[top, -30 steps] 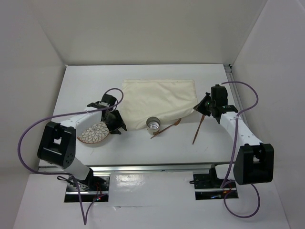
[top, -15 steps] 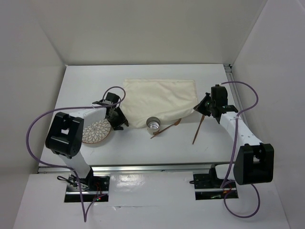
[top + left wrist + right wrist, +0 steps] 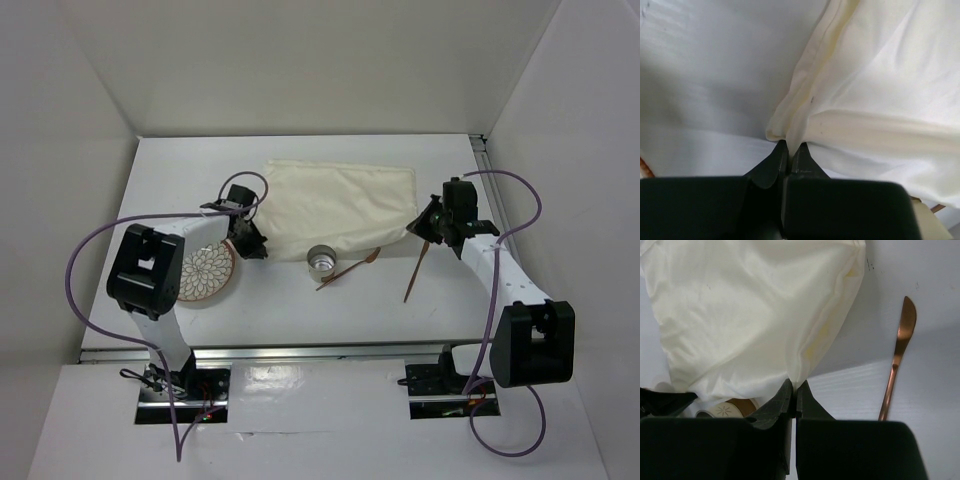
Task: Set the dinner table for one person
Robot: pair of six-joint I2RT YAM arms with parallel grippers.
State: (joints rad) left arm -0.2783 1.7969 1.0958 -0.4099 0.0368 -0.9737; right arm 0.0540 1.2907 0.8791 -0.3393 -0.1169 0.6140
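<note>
Worktop (image 3: 300, 310): plain white, fills the whole floor of the top view and carries every item. Both arm bases sit at its near edge.

Placemat (image 3: 335, 205): cream fabric, far-middle of the worktop, wrinkled and lying skewed. Held at its 2 near corners.

Left gripper (image 3: 252, 247): at the near-left corner of the placemat. In the left wrist view the gripper (image 3: 789, 148) has its fingers pressed together on the fabric corner, with cloth bunching into folds just above the tips.

Right gripper (image 3: 424, 226): at the near-right corner. In the right wrist view the gripper (image 3: 795, 387) is clamped on a pinch of the hem, and the fabric fans out away from the tips.

Plate (image 3: 205, 272): round, pale petal pattern with a brown rim, flat on the worktop to the near-left of the left gripper. The left arm crosses above its far edge.

Cup (image 3: 322, 259): small, metallic, upright at the placemat's near edge. Cannot tell whether it rests on the cloth.

Copper cutlery (image 3: 350, 270): slim pieces just right of the cup, angled on the worktop.

Copper knife (image 3: 414, 268): alone on bare worktop, near the right gripper, apart from the placemat; the right wrist view shows its blade (image 3: 897, 352) clearly.
</note>
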